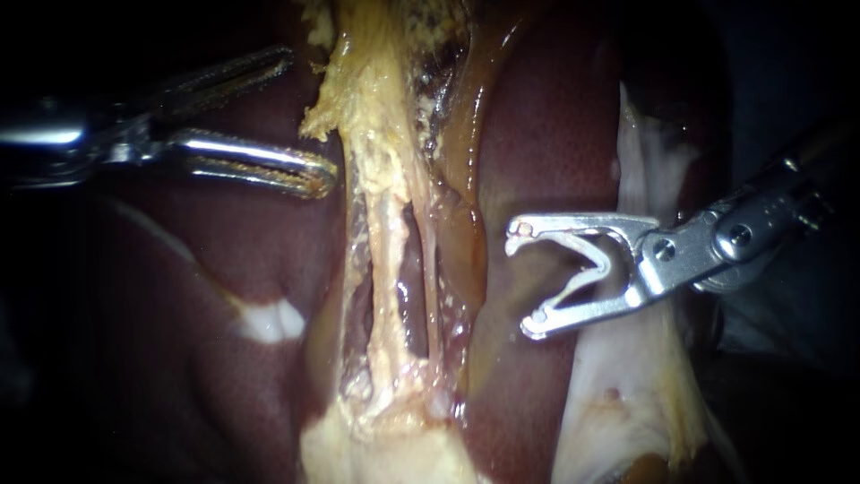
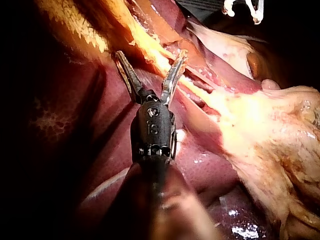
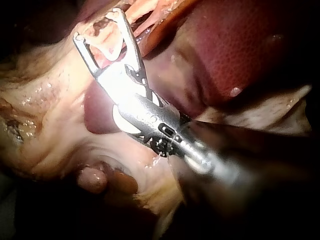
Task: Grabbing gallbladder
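Note:
A ragged yellow band of tissue, the gallbladder end as far as I can tell, runs down the middle between dark red liver lobes. It narrows into two thin pale tubes. My left instrument has its jaws open just left of the yellow band, gripping nothing. In the left wrist view the left instrument has one open jaw lying against the yellow strand. My right instrument hangs over the right liver lobe, jaws wide open with a white V-shaped clip between them. In its own wrist view the right instrument shows the same clip.
Whitish membrane lies under and below the right instrument's shaft. A glossy amber strip borders the yellow band on its right. A pale patch marks the left liver lobe. A pale fatty mass spreads beside the left instrument.

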Robot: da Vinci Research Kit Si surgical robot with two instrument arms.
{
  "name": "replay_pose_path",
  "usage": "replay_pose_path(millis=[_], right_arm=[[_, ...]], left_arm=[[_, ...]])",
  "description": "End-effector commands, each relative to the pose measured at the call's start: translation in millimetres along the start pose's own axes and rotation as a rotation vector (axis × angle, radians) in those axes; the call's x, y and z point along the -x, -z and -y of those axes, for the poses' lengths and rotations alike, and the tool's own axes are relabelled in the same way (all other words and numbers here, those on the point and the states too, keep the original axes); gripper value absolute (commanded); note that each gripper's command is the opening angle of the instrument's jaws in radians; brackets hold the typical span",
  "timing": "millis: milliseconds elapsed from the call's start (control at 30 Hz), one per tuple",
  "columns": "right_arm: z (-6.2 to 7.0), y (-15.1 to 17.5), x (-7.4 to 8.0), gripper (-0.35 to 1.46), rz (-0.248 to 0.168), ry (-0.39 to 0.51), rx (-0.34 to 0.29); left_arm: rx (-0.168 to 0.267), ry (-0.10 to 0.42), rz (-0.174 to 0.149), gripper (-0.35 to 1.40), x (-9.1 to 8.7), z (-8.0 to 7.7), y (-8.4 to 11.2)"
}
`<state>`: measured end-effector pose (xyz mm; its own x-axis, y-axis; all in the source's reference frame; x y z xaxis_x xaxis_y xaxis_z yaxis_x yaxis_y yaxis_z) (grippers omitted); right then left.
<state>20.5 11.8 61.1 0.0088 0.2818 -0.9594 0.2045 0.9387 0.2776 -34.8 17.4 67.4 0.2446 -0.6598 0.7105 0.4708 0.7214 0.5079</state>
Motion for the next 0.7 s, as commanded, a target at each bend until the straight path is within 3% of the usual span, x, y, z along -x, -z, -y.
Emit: replay_pose_path(millis=[33, 267, 700], right_arm=[[0.0, 0.0, 0.0, 0.48, 0.0, 0.0, 0.0], [0.0, 0.0, 0.0, 0.48, 0.0, 0.0, 0.0], [0.1, -0.1, -0.1, 0.48, 0.0, 0.0, -0.001]], left_arm=[[0.0, 0.006, 0.0, 0.93, -0.3, -0.1, -0.4], [-0.008, 0.047, 0.001, 0.86, -1.1, -0.1, -2.2], [-0.013, 0.059, 0.002, 0.81, -1.9, -1.4, -4.4]])
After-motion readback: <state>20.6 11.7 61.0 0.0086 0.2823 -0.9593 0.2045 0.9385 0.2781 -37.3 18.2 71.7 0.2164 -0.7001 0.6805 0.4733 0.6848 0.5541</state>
